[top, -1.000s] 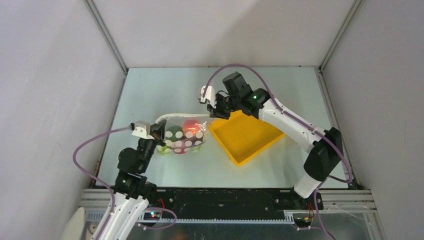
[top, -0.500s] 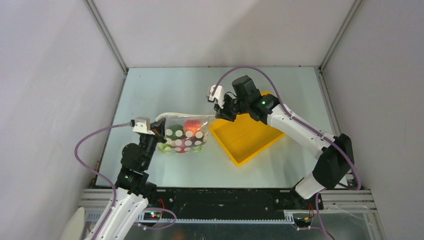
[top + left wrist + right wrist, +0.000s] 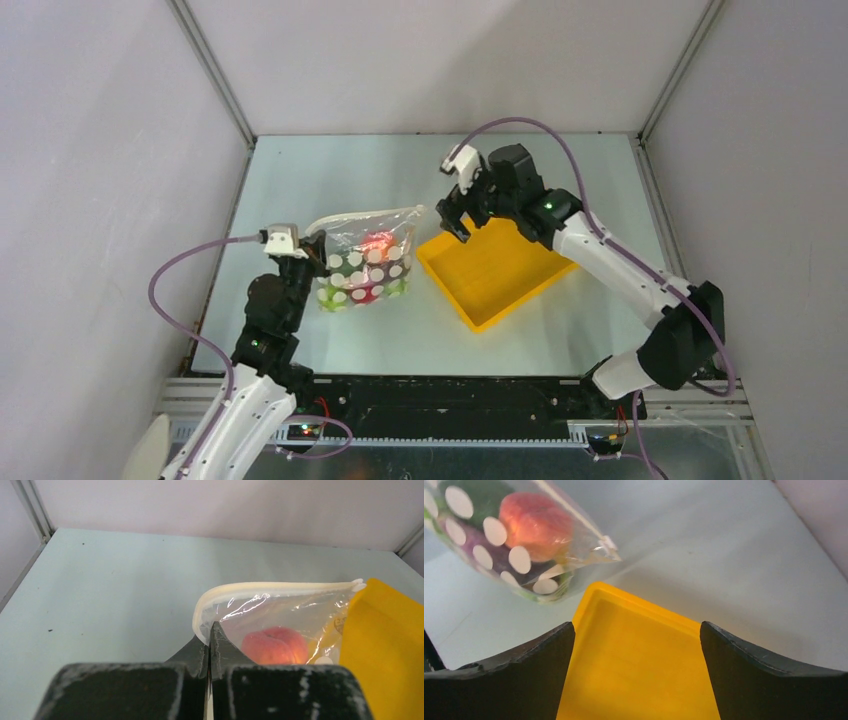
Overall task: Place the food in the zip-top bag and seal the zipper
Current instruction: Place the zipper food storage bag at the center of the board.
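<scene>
The zip-top bag (image 3: 368,268), clear with white dots, hangs from its left top corner over the table. My left gripper (image 3: 312,262) is shut on that corner. In the left wrist view its jaws (image 3: 210,630) pinch the plastic just under the white zipper (image 3: 280,586), which bends sharply near the jaws, then runs to the bag's far end. The food is inside: a peach (image 3: 275,645), with green and purple pieces (image 3: 484,500) under it. My right gripper (image 3: 452,220) is open and holds nothing. It hovers over the yellow tray's far corner, clear of the bag's right end (image 3: 608,542).
The yellow tray (image 3: 500,272) lies right of the bag with nothing visible in it; its rim (image 3: 624,597) almost meets the bag's right edge. Grey walls close in the table on three sides. The arm bases stand along the near edge.
My right gripper has let go of the bag's right end, opened wide and moved back to the right. The bag now hangs from my left gripper alone, tilted more upright.
</scene>
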